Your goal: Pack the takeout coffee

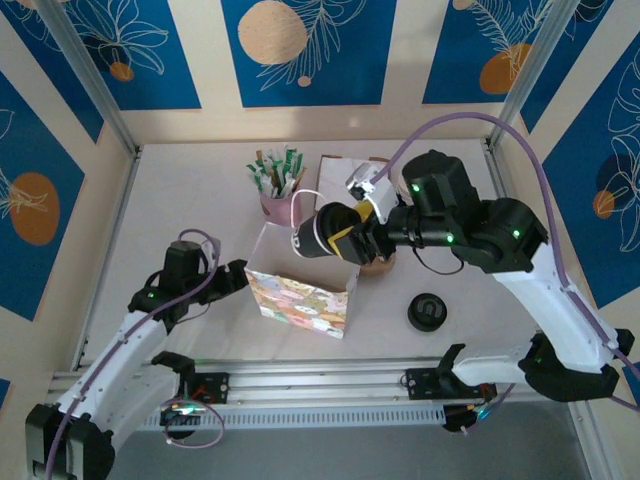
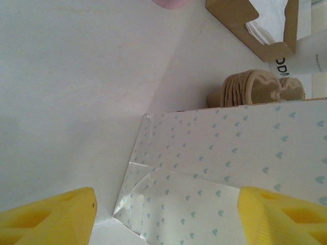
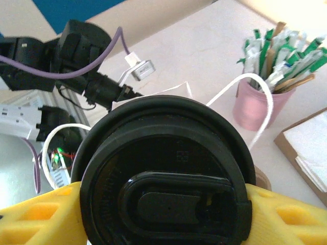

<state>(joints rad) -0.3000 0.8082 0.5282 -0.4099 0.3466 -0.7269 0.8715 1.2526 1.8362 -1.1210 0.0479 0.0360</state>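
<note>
White table (image 1: 180,200), blue-patterned walls behind. Right gripper (image 1: 340,241) clamps the takeout coffee (image 1: 318,232) between its 2 yellow fingers, with the cup tipped sideways in the air over the open top of the paper bag (image 1: 300,300). Left gripper (image 1: 235,278) stands wide, holding nothing, beside the bag's left wall. 1 loose black lid (image 1: 427,312) lies well right.

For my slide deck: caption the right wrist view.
Right gripper holds the black-lidded takeout coffee; a pink cup of sachets and stirrers stands beyond.

Blue leaf-print wall panels (image 1: 350,60) w/ cream strips (image 1: 203,50) round pale tabletop (image 1: 190,190).
</note>
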